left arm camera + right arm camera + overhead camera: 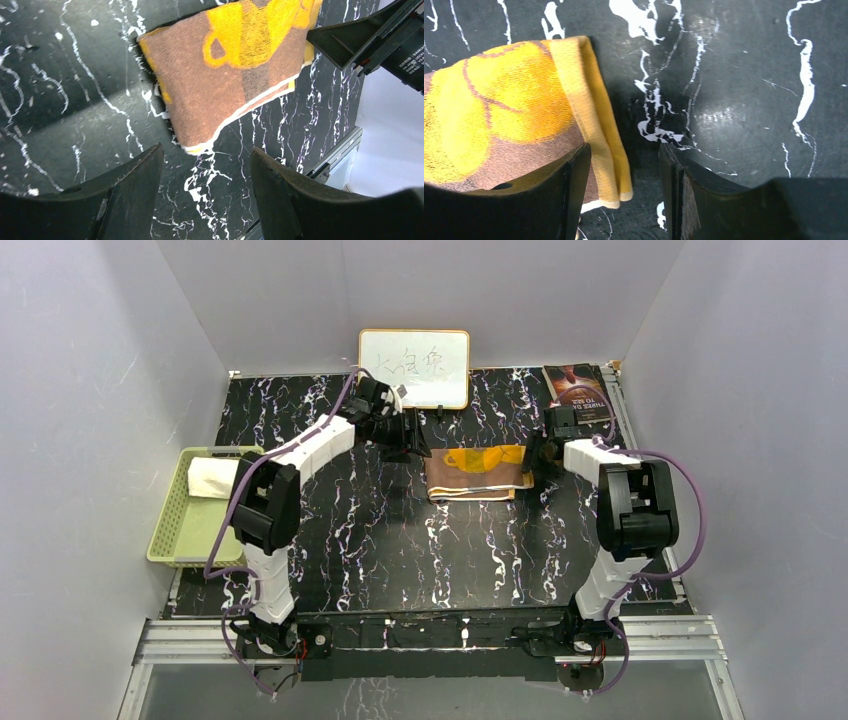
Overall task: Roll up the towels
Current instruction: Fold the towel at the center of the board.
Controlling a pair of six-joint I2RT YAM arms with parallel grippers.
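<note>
The orange-and-dark-brown cloth [478, 472] lies folded flat in the middle of the black marbled table. It also shows in the left wrist view [235, 70] and the right wrist view [499, 115]. My left gripper [415, 440] is open and empty at the cloth's left end, and the cloth's corner lies just ahead of its jaws [207, 160]. My right gripper [540, 455] is open at the cloth's right end [624, 155], with one finger over the cloth and its folded orange edge between the jaws. The cream towel [212, 477] lies bundled in the basket.
A pale green slotted basket [190, 530] stands at the table's left edge. A whiteboard [414, 368] leans against the back wall behind the left gripper. A dark booklet [577, 385] lies at the back right. White walls close in three sides.
</note>
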